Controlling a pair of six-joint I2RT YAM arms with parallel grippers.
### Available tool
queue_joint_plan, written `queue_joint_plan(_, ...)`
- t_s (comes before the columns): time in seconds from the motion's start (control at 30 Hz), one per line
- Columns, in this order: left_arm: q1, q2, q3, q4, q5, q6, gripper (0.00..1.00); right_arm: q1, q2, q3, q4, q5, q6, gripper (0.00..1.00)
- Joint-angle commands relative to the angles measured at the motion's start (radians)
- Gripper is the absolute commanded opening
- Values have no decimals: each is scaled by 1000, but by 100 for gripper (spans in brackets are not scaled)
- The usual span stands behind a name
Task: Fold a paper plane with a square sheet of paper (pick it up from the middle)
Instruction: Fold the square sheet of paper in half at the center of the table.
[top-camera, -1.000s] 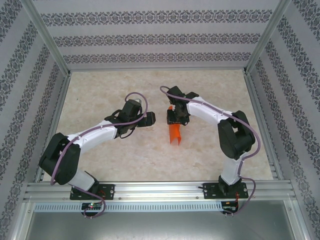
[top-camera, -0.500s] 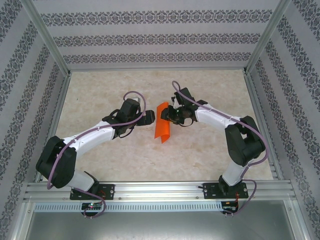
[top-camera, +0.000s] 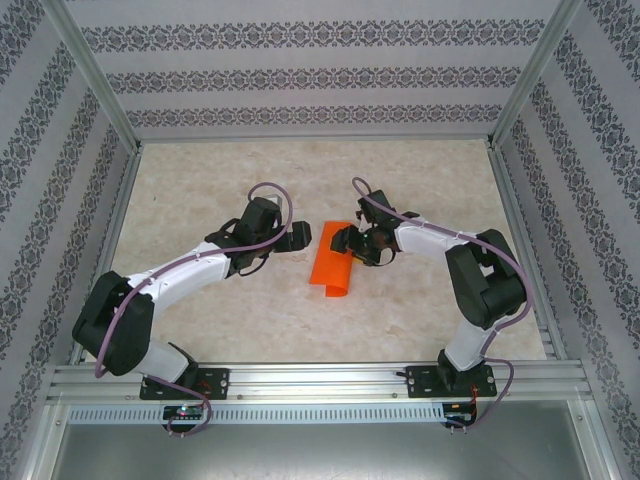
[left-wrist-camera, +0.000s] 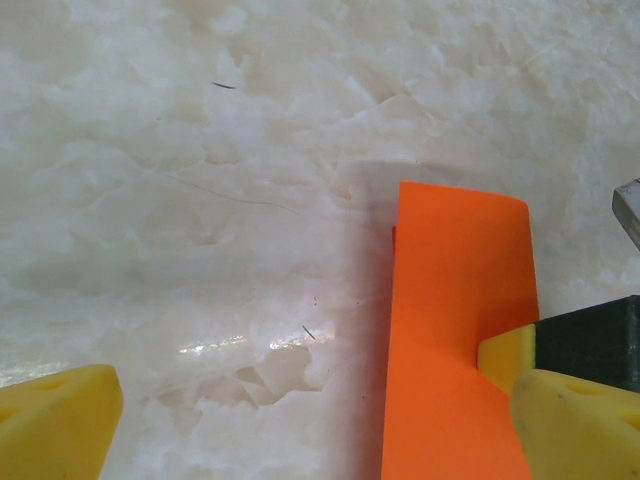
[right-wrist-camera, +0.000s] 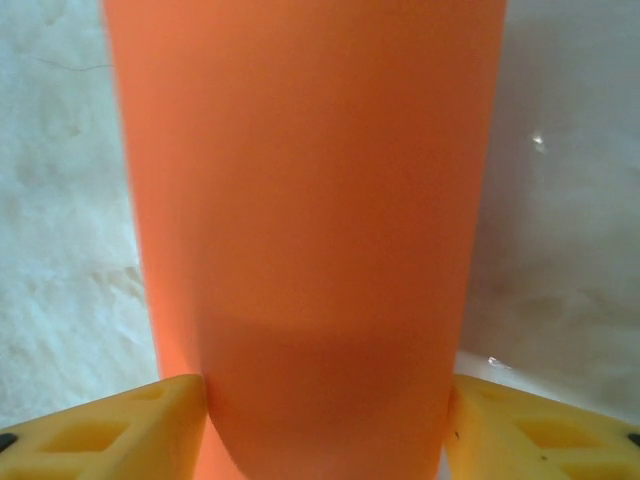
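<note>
Near the middle of the top view, a folded orange sheet of paper (top-camera: 333, 268) lay on the pale marbled table (top-camera: 200, 180), its lower end slightly curled. The left gripper (top-camera: 301, 238) sat just to the left of the paper's upper end. The right gripper (top-camera: 347, 243) met that same end from the right.

From the left wrist, the left gripper (left-wrist-camera: 315, 390) was spread wide with nothing held. The paper (left-wrist-camera: 455, 300) ran up the lower right of the frame, close by the right-hand yellow finger (left-wrist-camera: 575, 425).

From the right wrist, the paper (right-wrist-camera: 300, 200) covered the centre from top to bottom. It passed between the right gripper's (right-wrist-camera: 325, 425) yellow fingers (right-wrist-camera: 100, 430), which stood apart at its two edges. Whether they pressed on it could not be told.
</note>
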Motion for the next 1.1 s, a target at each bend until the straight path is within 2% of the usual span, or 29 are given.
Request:
queue_joint_plan(0.0,-10,11,42,0,28,7,100,-28,-62,-3,-60,50,-67,71)
queue_joint_plan(0.1,-9,8,36,4,40,5,100,-47,-83,-2,-116,86,-106,75)
queue_joint_plan(0.33,-12,16,29,11,67,24,100,-60,-70,3,-154,86,-148,76)
queue_joint_plan(0.6,-17,31,19,23,80,27,98,-30,-24,49,-215,165,-189,76)
queue_joint_plan(1.07,-19,41,27,27,74,31,99,-7,45,96,-243,192,-204,80)
